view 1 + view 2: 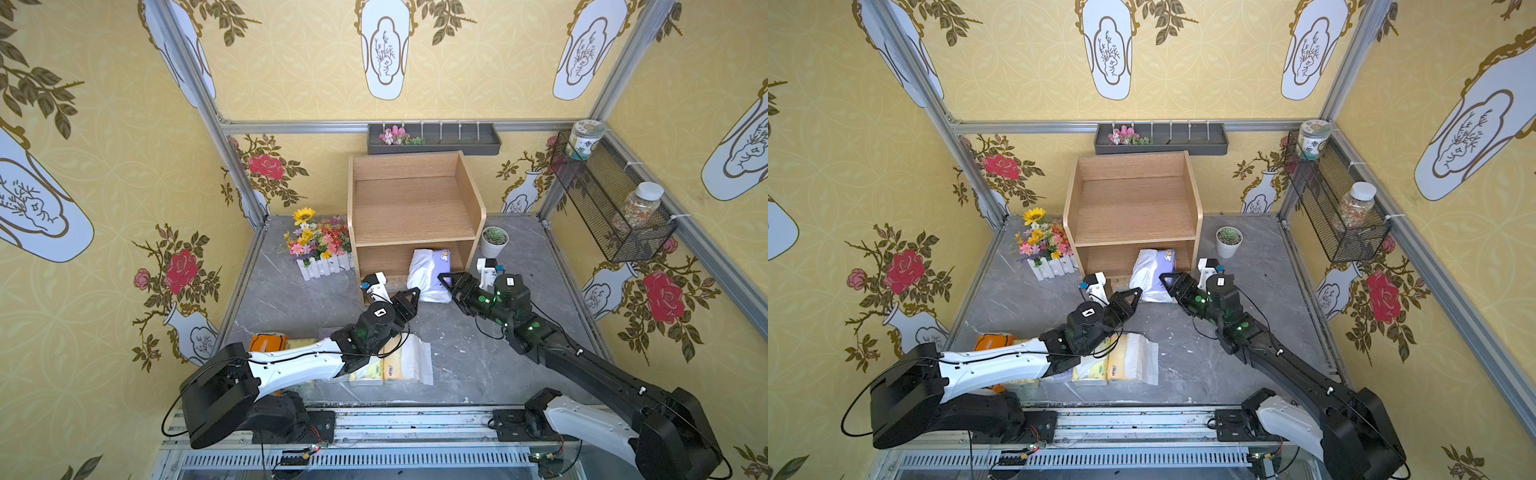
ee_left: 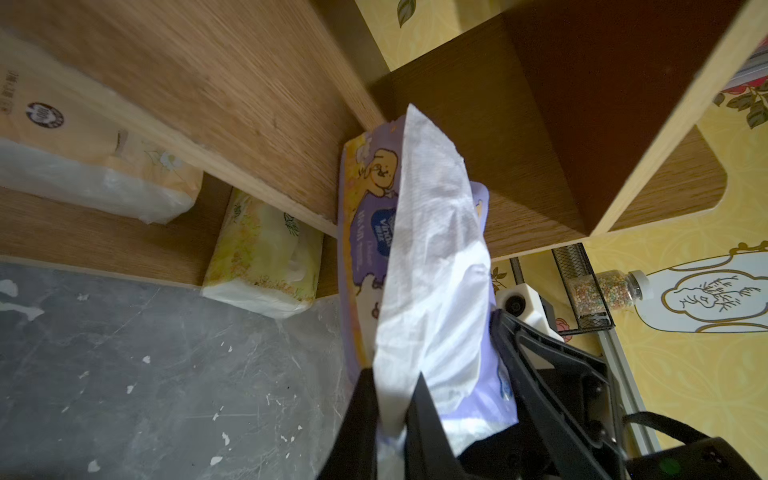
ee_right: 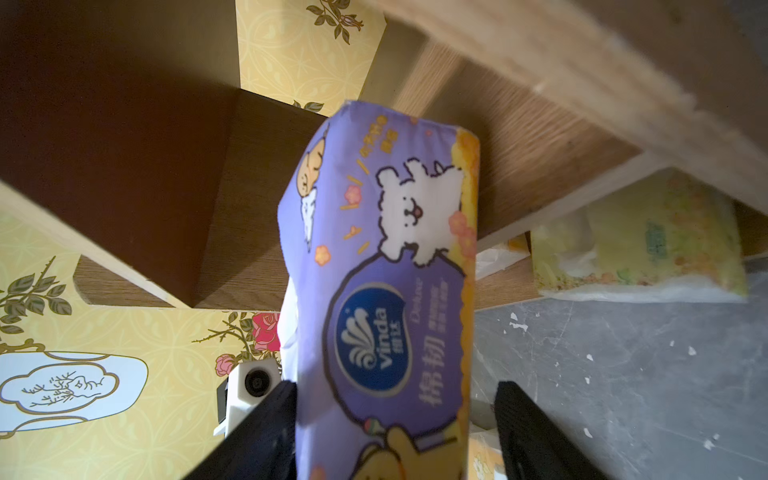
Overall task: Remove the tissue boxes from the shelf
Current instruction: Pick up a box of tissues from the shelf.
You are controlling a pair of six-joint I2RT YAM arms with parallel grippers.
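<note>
Table, far left: a soft, plastic-wrapped orange tissue pack (image 1: 266, 343) lies on the grey marbled tabletop (image 1: 478, 345). It is behind and to the left of your left gripper (image 1: 415, 293) and half hidden by that arm.
Under the left arm: a pale yellow-green pack (image 1: 365, 372) and a tan pack (image 1: 392, 363) lie side by side, touching. They are behind the left gripper and outside the shelf.
Shelf: the light-wood open shelf (image 1: 415, 199) stands ahead of both your grippers, and its upper tier is bare.
Low in the shelf: the left wrist view shows a second tan pack (image 2: 95, 137) and a second yellow-green pack (image 2: 266, 257) under a board. They are ahead of the left gripper, on the far side of the lavender pack from the right gripper.
Left gripper: closed, with its black fingers (image 2: 424, 415) pinching the white tissue sheet (image 2: 432, 270).
Pack between your grippers: a soft, brick-shaped lavender-purple tissue pack (image 3: 386, 257) in glossy wrap. It carries a white cartoon bear, a blue oval Vinda logo and orange-yellow edges. The crumpled white sheet billows from one face. Its far end sits in the shelf's lower opening and its near end pokes out past the front edge.
Right gripper: your right gripper (image 3: 395, 386) is open, with its jaws astride the pack's near end. One finger is against the wrapper on the tissue side. The other stands apart from the opposite face, with table showing in the gap.
</note>
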